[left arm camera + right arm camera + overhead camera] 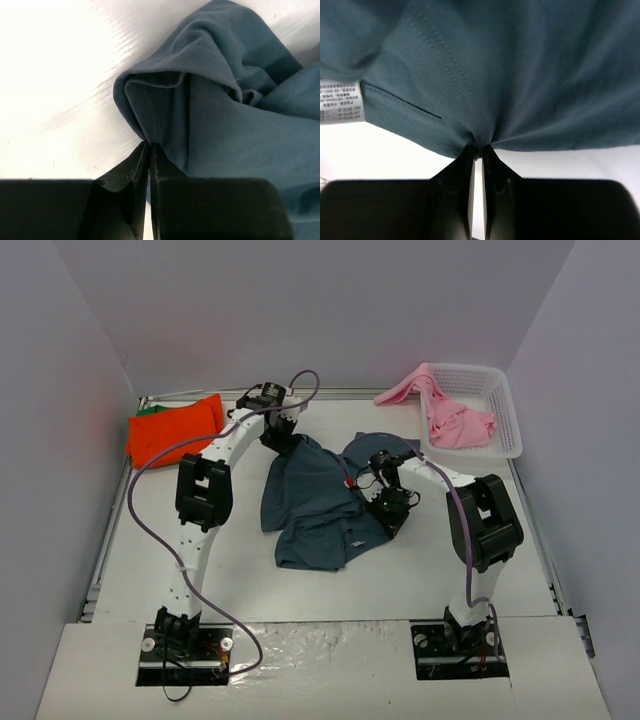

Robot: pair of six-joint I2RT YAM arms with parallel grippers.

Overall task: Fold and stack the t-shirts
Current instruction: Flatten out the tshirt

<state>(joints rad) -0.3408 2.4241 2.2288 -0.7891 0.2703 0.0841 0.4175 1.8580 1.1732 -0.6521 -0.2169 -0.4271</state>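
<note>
Left fingers (pixel 149 147): pressed together on a stitched, doubled-over edge of the dark slate-blue t-shirt (pixel 225 100), with the cloth bunched just beyond the tips.
Right fingers (pixel 478 150): closed tight on the same shirt, pinching it at the stitched hem (pixel 420 75). The white care label (pixel 340 102) sits off to the left of the tips.
Shirt position: crumpled on the worktop (pixel 420 570) between the two pairs of fingers, one end at each, with no fold made in it yet.
Other shirts: the orange-red t-shirt (pixel 175 428), with a sliver of the green t-shirt (pixel 148 411) behind it, lies well out to the left of the left fingers. The pink t-shirt (pixel 455 420) drapes over the white basket (pixel 505 400), beyond and to the right of the right fingers.
Step in hand: both holds look made, so this is probably the lift and spread before the first fold.
Doing it well: raise both ends together and draw them apart evenly until the cloth between them hangs smooth, then lay it down flat in the bare space nearer than the fingers.
Watch the left hold: it seems to trap a folded-over layer, which may stay doubled when the shirt is spread.
Watch the right hold: it is shallow, right at the cloth's edge — a sharp tug could pull it free.
</note>
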